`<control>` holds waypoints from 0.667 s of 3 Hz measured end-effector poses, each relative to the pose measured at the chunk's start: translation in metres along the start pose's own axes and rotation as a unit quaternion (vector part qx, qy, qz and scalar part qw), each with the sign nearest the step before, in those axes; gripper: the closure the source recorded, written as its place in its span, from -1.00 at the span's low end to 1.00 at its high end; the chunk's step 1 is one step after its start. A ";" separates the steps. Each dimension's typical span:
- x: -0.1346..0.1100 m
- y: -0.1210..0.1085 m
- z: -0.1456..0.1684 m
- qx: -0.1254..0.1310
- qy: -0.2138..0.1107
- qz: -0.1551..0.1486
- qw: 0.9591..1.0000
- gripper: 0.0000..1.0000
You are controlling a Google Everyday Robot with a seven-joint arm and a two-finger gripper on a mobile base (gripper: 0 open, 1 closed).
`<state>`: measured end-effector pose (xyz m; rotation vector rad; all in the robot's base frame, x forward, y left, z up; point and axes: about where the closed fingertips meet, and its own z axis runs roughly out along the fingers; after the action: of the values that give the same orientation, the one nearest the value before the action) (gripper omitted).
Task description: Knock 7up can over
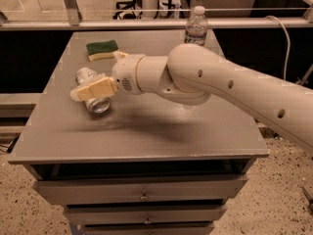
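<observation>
The 7up can (98, 103) lies tipped on its side on the left part of the grey table (146, 131), its silver end facing the front. My gripper (101, 73) is right over it with the fingers spread apart. The near cream finger (94, 89) lies across the can's middle and hides part of it. The tip of the far finger (120, 55) shows behind the wrist. The can is not clamped between the fingers.
A green and yellow sponge (102, 49) lies at the back left of the table. A clear plastic water bottle (195, 27) stands at the back edge, behind my arm. Drawers (142, 195) sit under the table top. A rail runs behind the table.
</observation>
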<state>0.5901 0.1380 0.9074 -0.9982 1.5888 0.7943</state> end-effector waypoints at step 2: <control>0.015 -0.023 -0.010 0.010 0.005 0.007 1.000 -1.00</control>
<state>0.6054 0.1161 0.8953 -0.9796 1.6111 0.7836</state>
